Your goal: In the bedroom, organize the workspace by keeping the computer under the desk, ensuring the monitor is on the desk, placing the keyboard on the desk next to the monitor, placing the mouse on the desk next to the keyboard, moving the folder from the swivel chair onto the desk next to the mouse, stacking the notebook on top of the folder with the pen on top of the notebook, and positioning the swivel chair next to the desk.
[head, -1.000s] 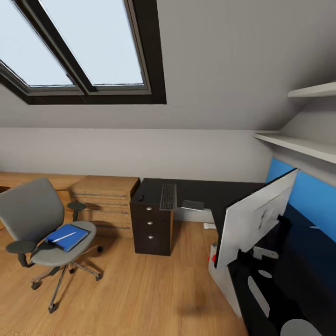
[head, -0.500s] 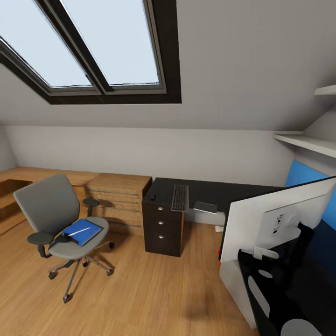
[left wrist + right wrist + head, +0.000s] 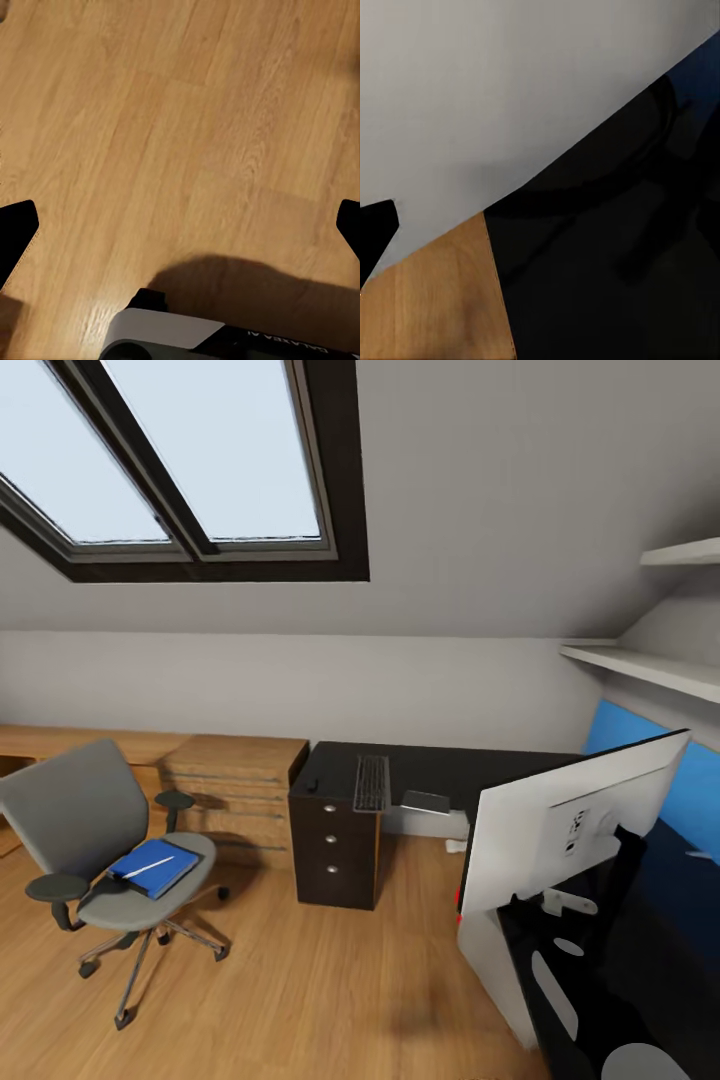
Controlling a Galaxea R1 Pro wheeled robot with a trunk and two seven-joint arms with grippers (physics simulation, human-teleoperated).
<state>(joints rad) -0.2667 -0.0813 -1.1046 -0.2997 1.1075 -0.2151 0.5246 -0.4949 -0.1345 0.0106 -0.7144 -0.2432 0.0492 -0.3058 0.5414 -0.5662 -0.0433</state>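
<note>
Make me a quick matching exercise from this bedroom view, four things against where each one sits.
Things:
1. keyboard
2. pen
3. blue folder
4. swivel chair

Places:
A. on the wood floor, apart from the desk
B. on the chair seat
C. on the black desk top, above the drawer unit
D. on top of the blue folder

Pairs: 1-C, 2-D, 3-B, 4-A

We see open floor [image 3: 300,980] between chair [image 3: 95,840] and desk [image 3: 440,770]. Monitor [image 3: 560,830] stands close, blocking the desk's right wing. Keyboard [image 3: 371,782] lies on the desk's far top; wood chest [image 3: 230,780] abuts the desk.
</note>
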